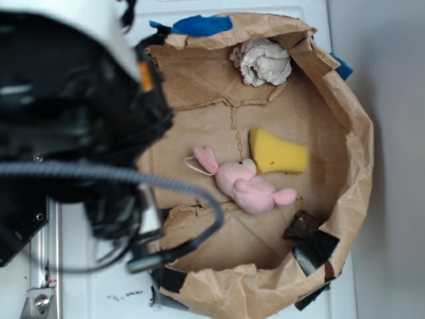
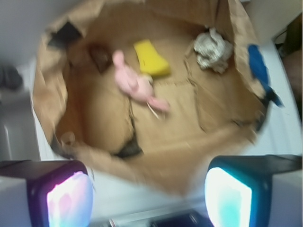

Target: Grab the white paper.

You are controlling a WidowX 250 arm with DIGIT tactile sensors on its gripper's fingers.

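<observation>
The white paper (image 1: 261, 61) is a crumpled off-white wad at the far end of the brown paper enclosure; the wrist view has the white paper (image 2: 213, 49) at upper right. My gripper (image 2: 149, 198) is open, its two glowing pads wide apart with nothing between them. It hangs over the enclosure's left rim, well away from the wad. In the exterior view only the blurred black arm (image 1: 73, 126) shows at left; the fingertips are hidden there.
A pink plush bunny (image 1: 242, 186) lies mid-floor beside a yellow sponge (image 1: 277, 153). A small dark brown lump (image 1: 303, 226) sits near the right wall. The brown paper wall (image 1: 355, 159) rings everything. Blue tape (image 1: 202, 25) marks the top rim.
</observation>
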